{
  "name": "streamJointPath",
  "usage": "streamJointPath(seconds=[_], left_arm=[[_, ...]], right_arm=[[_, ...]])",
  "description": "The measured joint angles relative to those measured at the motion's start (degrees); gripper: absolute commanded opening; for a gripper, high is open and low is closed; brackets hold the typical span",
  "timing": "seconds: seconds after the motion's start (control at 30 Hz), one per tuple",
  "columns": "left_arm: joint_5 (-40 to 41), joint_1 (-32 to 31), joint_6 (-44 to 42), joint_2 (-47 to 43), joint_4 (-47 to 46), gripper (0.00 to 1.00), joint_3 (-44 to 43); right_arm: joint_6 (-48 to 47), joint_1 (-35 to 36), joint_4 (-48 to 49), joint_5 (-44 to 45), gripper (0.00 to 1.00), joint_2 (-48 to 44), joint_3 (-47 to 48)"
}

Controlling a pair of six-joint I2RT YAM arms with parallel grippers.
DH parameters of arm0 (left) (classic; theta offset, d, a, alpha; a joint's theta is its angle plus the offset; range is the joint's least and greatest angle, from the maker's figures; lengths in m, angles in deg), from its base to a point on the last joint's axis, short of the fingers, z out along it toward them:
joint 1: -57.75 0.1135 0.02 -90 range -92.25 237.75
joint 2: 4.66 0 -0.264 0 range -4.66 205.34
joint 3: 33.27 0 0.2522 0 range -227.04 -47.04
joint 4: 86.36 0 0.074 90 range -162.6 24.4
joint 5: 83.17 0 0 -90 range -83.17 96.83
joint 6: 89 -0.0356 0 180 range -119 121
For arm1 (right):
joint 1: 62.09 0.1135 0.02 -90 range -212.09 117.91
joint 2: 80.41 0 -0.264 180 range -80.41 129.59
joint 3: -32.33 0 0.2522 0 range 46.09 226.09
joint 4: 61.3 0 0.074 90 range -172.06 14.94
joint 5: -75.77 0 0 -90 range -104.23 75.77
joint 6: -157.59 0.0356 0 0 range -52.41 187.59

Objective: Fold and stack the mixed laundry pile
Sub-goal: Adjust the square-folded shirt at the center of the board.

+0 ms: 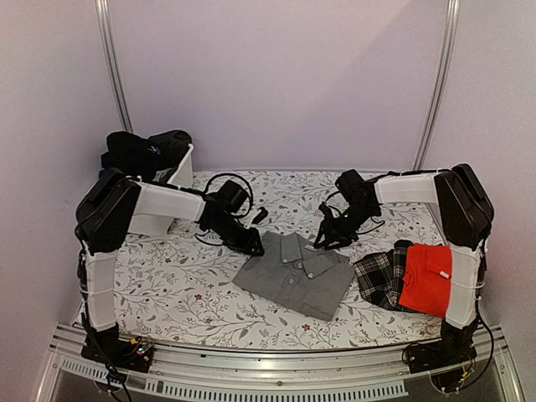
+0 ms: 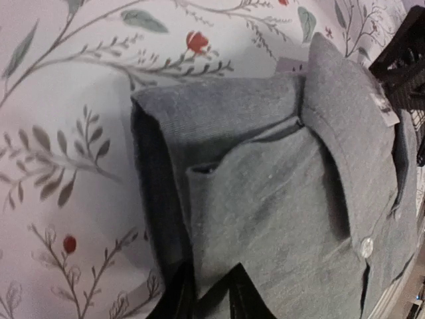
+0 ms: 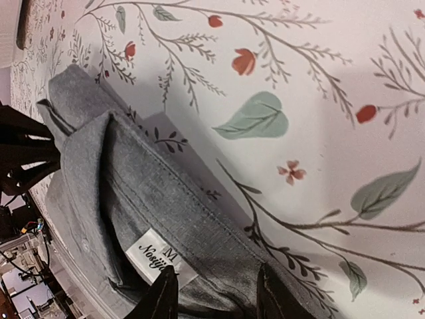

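Grey shirt (image 1: 293, 280), folded to a compact rectangle with the collar (image 3: 133, 186) uppermost, lies at the middle of the bench (image 1: 193, 293), between the two arms. The left pincer (image 2: 211, 286) sits at the shirt's left shoulder corner. Its jaws are drawn narrow with a fold of grey cloth between them, which is judged to be a grip on the folded edge. The right pincer (image 3: 218, 279) stands at the collar beside the neck label (image 3: 159, 256), jaws part open, one finger on each side of the collar band. Whether they press the cloth cannot be told.

Both holds fall on the far edge of the fold, one toward each corner. This suits lifting or sliding the packet as one piece without spilling the tucked sleeves.

A plaid cloth (image 1: 378, 276) and a red shirt (image 1: 427, 280) lie touching at the bench's right. They are probably the stack, and so the likely destination. The plaid cloth is just beside the grey shirt's right edge, so a sideways carry must clear it.

At the far left a white tub (image 1: 182, 167) carries a black garment (image 1: 138, 155) heaped over its rim, well apart and not yet folded. Black cables loop off both wrists near the collar, a possible snag.
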Motion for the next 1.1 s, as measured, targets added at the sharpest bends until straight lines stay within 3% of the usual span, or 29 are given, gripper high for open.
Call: streamJointPath(seconds=[0.1, 0.23, 0.37, 0.5, 0.63, 0.83, 1.1], left_arm=[[-1.66, 1.25, 1.92, -7.82, -1.95, 0.18, 12.26], [-3.19, 2.69, 3.98, -15.45, -3.48, 0.57, 22.58], [-3.48, 3.26, 4.85, -19.3, -4.46, 0.68, 25.11], [-3.54, 3.65, 4.85, -19.71, -5.66, 0.7, 22.16], [-3.72, 4.04, 4.13, -16.5, -6.05, 0.69, 13.11], [-4.59, 4.37, 2.67, -10.12, -5.88, 0.57, 5.11], [-6.95, 4.37, 1.4, -5.79, -3.61, 0.48, 3.04]], right_arm=[[-1.33, 1.22, 0.11, -1.27, 0.41, 3.1, 3.8], [-3.61, 2.64, 0.48, -2.86, 0.44, 4.83, 7.91], [-4.92, 2.75, 0.61, -2.86, 0.44, 3.96, 8.0], [-4.96, 0.5, 0.11, -1.99, 0.42, -0.9, 2.86], [-4.94, -3.23, -1.09, 0.33, 0.42, -4.92, -0.85], [-5.18, -4.57, -1.57, 1.42, 0.39, -3.8, -1.46], [-6.71, -3.8, -1.31, 0.59, 0.35, 1.09, -1.64]])
